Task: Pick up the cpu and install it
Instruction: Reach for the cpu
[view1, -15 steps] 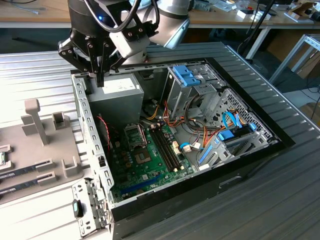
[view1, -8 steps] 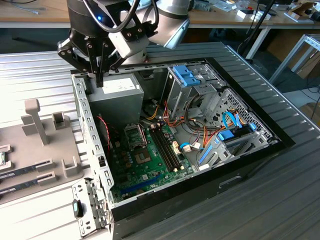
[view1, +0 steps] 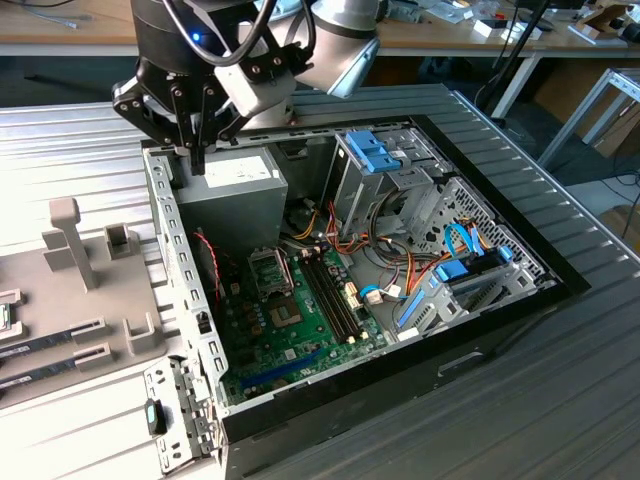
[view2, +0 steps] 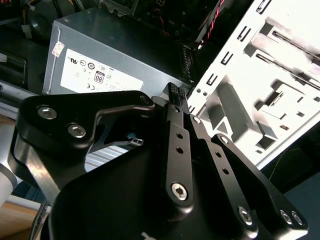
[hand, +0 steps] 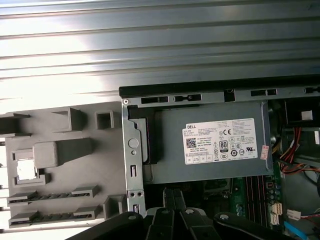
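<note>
- Closest up is the claw, black, with its two fingers pressed together. I see nothing between them, so it looks clenched and empty.
- I think the cpu is the small bright square in a pocket of the grey tray, in the first wrist view. It is too shiny to be sure. The tray lies on the bench, just beside the open case.
- My guess is that the cpu is light, thin and stiff. Its metal top should be smooth and slippery. The underside is likely easy to hurt.
- So it is best held by two opposite edges, kept flat, and squeezed only gently. Do not press on the middle.
- At the upper left of the exterior view, the arm reaches in from the top edge. It hangs with the claw pointing straight down.
- Right below the claw is the grey power box, at the corner of the case nearest the tray.
- Lower down, near the middle of that view, the socket sits on the green board, well apart from the claw.
</note>
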